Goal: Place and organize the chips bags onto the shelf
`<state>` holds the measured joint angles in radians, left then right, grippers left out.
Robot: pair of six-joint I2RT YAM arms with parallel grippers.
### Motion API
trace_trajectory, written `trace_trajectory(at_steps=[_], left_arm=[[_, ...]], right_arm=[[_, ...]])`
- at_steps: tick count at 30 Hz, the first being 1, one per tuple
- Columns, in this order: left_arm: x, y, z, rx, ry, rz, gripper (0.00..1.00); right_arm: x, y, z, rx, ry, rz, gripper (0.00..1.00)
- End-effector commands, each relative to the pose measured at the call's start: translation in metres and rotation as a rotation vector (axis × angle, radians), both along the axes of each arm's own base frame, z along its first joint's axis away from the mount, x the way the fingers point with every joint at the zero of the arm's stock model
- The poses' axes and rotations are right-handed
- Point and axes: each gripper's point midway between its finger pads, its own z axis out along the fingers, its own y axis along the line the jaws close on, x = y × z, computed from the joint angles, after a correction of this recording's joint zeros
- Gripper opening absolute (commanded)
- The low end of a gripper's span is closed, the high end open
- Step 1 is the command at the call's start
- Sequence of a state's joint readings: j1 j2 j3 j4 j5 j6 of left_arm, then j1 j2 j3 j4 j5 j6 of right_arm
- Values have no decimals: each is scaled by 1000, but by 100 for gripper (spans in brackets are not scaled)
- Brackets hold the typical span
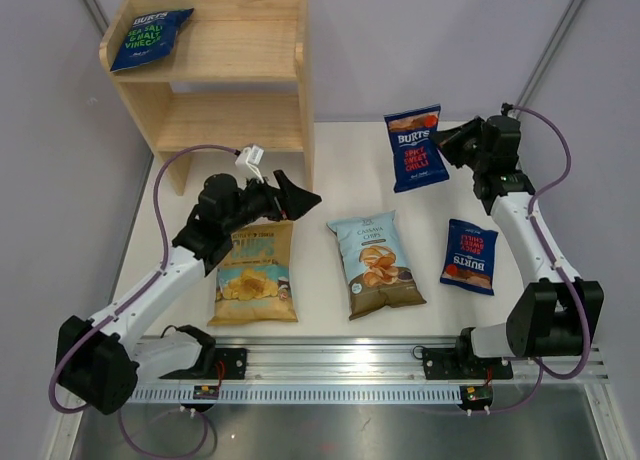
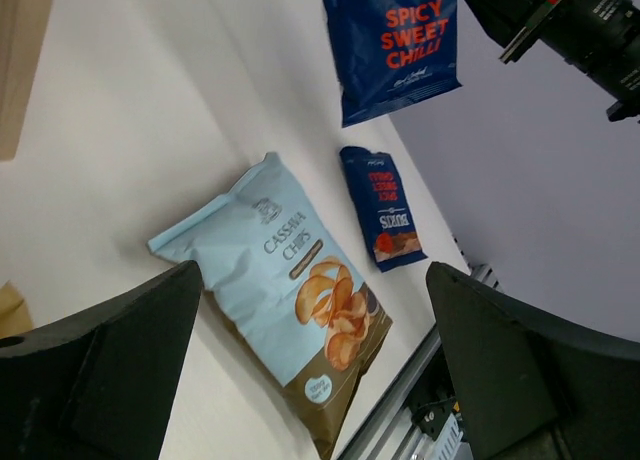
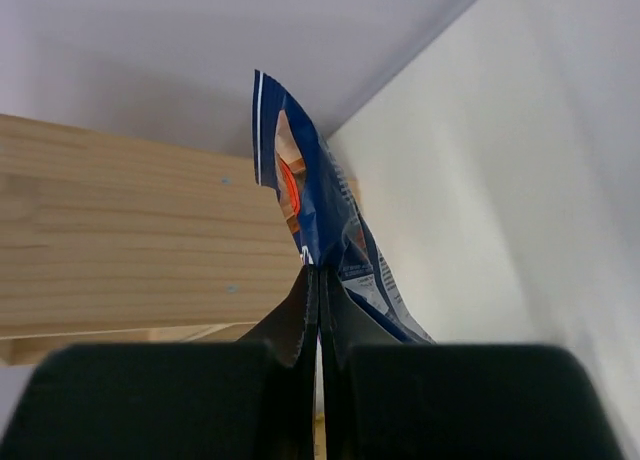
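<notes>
On the far left, the shelf [image 1: 240, 50] carries one sea-salt BURTS bag [image 1: 150, 38] on its top tier. The left gripper [image 1: 300, 188] hangs with jaws spread and holds nothing, over the top edge of the yellow bag [image 1: 255, 280] lying on the surface [image 1: 330, 180]. Beside that lies the Cassava bag [image 1: 375, 265]. The right gripper [image 3: 320, 280] is clenched on a hanging chilli bag [image 1: 415, 148], held clear of the surface. A second chilli bag [image 1: 470, 255] lies flat beside the right arm.
</notes>
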<state>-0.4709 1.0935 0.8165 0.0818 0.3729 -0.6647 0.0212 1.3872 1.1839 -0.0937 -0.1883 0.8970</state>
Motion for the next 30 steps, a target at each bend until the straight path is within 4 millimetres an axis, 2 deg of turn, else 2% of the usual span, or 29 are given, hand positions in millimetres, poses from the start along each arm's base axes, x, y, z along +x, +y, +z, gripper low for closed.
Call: trace_trajectory(at_steps=[1, 3, 5, 7, 12, 14, 18, 19, 20, 21, 28, 29, 30], left_arm=[[9, -21, 35, -132, -167, -81, 99], [10, -29, 49, -165, -198, -121, 99], [17, -36, 45, -165, -188, -135, 99], [24, -41, 51, -177, -207, -143, 99], [40, -54, 45, -172, -191, -165, 99], [37, -56, 46, -190, -203, -190, 99], [26, -60, 63, -260, -263, -251, 99], [26, -60, 64, -260, -263, -251, 99], [26, -60, 63, -262, -263, -252, 99], [25, -60, 66, -267, -273, -253, 99], [15, -57, 83, -343, -321, -268, 98], [9, -54, 93, -375, -352, -274, 90], [7, -53, 92, -382, -351, -274, 64]], right_arm=[[-10, 37, 59, 161, -152, 93, 0], [-14, 49, 65, 178, -161, 128, 0], [-22, 68, 73, 204, -178, 169, 0], [-31, 86, 77, 233, -185, 214, 0], [-54, 121, 98, 305, -233, 301, 0], [-64, 135, 107, 334, -249, 340, 0], [-80, 156, 118, 377, -265, 421, 0], [-84, 162, 116, 403, -253, 435, 0], [-90, 166, 125, 419, -278, 456, 0], [-98, 177, 126, 426, -278, 487, 0], [-123, 209, 135, 469, -283, 582, 0], [-124, 210, 136, 468, -288, 586, 0], [-124, 210, 135, 468, -287, 583, 0]])
